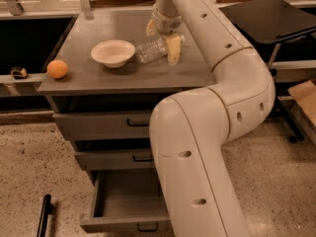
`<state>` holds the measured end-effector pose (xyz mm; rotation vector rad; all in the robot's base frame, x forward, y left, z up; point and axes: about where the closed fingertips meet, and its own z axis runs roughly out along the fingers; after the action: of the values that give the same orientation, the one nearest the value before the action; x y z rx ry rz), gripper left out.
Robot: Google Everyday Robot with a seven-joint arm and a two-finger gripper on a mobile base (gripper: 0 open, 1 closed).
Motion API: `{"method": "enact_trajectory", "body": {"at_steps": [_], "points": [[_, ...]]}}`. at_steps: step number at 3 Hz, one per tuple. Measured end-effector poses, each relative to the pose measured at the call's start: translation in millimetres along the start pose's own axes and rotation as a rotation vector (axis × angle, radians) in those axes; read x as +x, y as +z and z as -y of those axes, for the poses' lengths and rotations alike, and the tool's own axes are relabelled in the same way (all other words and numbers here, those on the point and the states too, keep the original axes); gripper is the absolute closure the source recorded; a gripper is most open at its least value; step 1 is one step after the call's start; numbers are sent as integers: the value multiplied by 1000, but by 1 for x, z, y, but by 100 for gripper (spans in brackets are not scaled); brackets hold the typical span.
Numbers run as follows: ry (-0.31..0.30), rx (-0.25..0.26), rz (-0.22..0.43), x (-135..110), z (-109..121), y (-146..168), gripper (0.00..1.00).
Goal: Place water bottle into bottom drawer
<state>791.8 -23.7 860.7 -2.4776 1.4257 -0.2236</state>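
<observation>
Tool (161, 45) at upper centre of frame, low over worktop (94, 31). Two yellowish fingers (173, 51) spread apart, starting to close, one either side of water bottle (149, 50).

One water bottle, clear, lying on its side on worktop just right of bowl (113, 52). Label band too small to read.

One white bowl, upright.

One orange (58, 68) at worktop's left front corner, well apart from bowl.

Three grey drawers below: top drawer (98, 126) and middle drawer (113, 159) pushed in, bottom drawer (126, 224) pulled out at lower centre.
</observation>
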Motion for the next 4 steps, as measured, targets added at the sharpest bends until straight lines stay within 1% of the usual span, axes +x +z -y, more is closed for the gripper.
{"method": "enact_trajectory", "body": {"at_steps": [1,3,4], "points": [[3,-4,3,3,2,11,12],[10,-13,8,7,2,25,39],[16,-9,13,7,3,26,62]]}}
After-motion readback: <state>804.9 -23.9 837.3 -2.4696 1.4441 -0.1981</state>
